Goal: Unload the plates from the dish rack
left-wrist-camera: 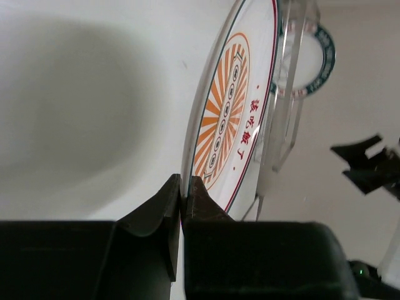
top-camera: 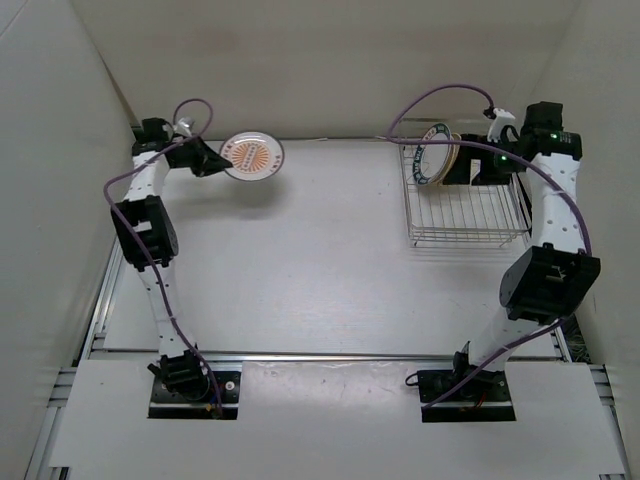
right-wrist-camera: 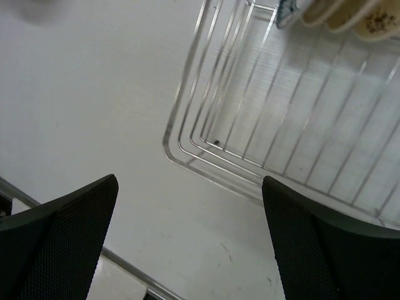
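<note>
White walls (top-camera: 40,150) enclose a pale table (top-camera: 330,260) on three sides.

**Left arm.** The left gripper (left-wrist-camera: 183,182) is clamped on the lower rim of the orange-centred plate (left-wrist-camera: 228,106), and no gap shows between its fingers and the plate edge. In the top view this plate sits at the upper left of the frame, near the back wall and well apart from the rack, with its face turned up toward the camera. It is held clear of the table.

**Markings on the held plate.**
- An orange sunburst fills the centre, crossed by a band of small ringed circles.
- Thin dark and red lines run around the rim.
- Four red Chinese characters stand beside the sunburst. They appear to read 該吃飯了, though the oblique angle leaves this uncertain.

**Right arm.** The right gripper (right-wrist-camera: 189,181) is spread wide and holds nothing. Its black textured fingers (right-wrist-camera: 62,244) occupy the lower corners of the wrist view. Between and beyond them lie the table and a rounded corner of the dish rack (right-wrist-camera: 250,125). In the top view the rack stands at the upper right of the table, and the gripper is over its far end, just beside the plates left in it.

**Plates in the rack.** The dark-rimmed plate (top-camera: 436,152) stands on edge at the rack's upper left corner. The cream plates (right-wrist-camera: 375,22) stand beside it at the upper right of the wrist view, one showing a dark speckled patch.
</note>
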